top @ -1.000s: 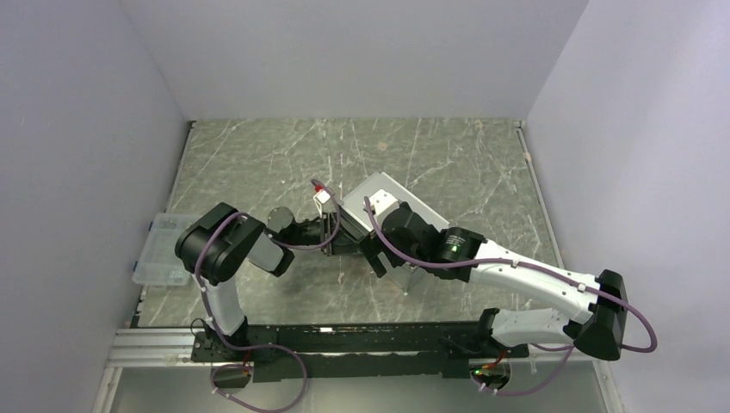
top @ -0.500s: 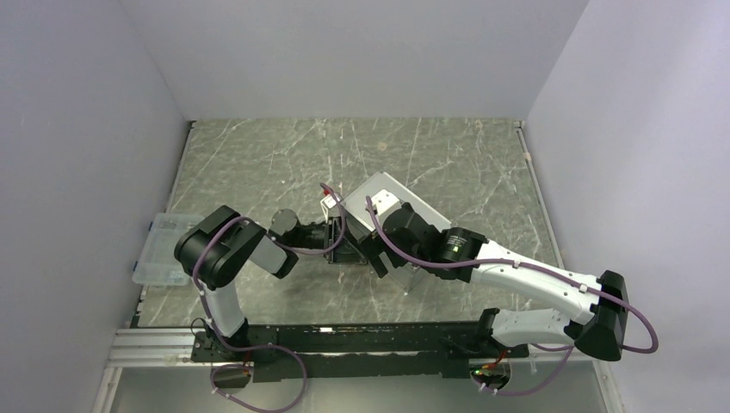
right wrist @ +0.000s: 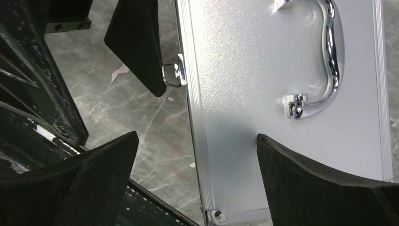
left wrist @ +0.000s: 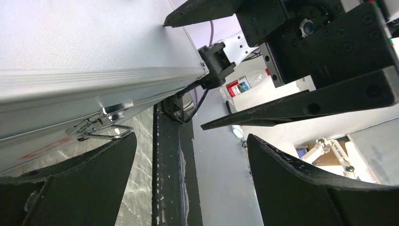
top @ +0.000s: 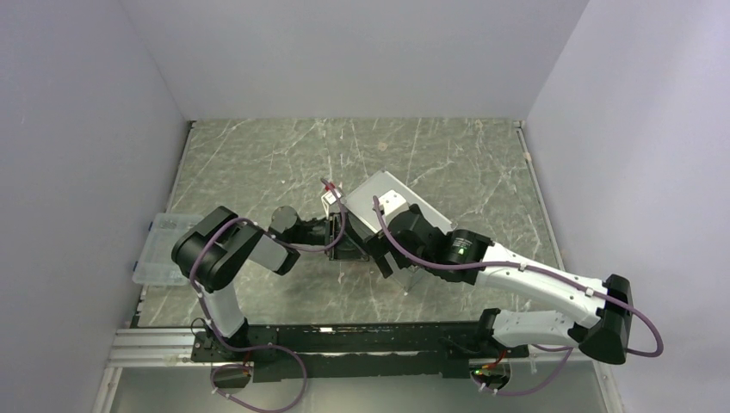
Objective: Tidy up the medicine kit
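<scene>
We are moving our left fingers [left wrist: 75, 188] closer to the boxy silver metal case [right wrist: 263, 70], keeping left and right fingers [right wrist: 324, 188] wide apart.

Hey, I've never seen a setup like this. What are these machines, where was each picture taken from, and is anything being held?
These are two robot arms bolted at the near edge of a marble table. The wide picture looks down from above and behind them. The other two come from a camera on each wrist, so the dark wedges at the bottom are that arm's own fingers. On the table lie the medicine kit, a silver metal case with a curved handle and a front latch, and a clear plastic box at the left edge. The left claw and the right claw both stand open close to the case's latch edge, and neither holds anything.
</scene>
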You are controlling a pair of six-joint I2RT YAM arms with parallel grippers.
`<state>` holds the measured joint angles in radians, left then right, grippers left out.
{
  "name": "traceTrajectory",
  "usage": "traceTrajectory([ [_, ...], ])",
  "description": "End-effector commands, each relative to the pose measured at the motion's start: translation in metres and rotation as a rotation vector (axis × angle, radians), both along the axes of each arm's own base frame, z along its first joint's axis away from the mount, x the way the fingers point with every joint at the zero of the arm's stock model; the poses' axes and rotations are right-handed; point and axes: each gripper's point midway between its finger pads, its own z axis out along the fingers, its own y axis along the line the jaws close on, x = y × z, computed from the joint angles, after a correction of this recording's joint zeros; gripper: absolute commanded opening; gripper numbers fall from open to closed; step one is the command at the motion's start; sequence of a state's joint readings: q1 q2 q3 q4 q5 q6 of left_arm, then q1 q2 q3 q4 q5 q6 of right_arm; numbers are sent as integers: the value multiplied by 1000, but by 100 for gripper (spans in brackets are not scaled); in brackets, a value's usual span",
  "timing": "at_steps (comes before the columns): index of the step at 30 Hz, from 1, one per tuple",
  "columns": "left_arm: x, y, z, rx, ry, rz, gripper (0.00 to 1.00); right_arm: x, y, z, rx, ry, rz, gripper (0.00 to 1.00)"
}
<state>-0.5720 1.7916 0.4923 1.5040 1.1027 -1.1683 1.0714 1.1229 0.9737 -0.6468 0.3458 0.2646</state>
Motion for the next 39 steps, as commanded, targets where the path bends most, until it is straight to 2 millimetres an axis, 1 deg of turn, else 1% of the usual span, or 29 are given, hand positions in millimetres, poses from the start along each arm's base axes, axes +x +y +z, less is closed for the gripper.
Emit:
traceTrajectory([
  [1,-1,-1,39,-122,-186,-9,94,-3,-12,-2,-4,-2,-42,100],
  [6,3,-4,38,-120,-181,-2,94,-3,-12,-5,-3,0,-46,100],
  [11,6,-5,38,-119,-177,8,94,2,-5,-6,-11,-6,-47,100],
  [18,13,-7,39,-97,-197,45,93,18,-3,-9,-9,-46,-128,100],
  [21,15,-6,39,-84,-213,65,93,21,-1,-8,10,-55,-150,100],
  [28,22,-4,34,-79,-215,85,93,20,2,-26,-9,-33,-154,100],
  [32,23,5,32,-89,-199,108,93,17,1,-29,-1,-26,-146,100],
  [36,28,19,19,-49,-188,169,93,18,-3,-29,-3,-32,-154,100],
  [39,26,21,13,-31,-166,169,93,20,-4,-29,-15,-38,-162,100],
])
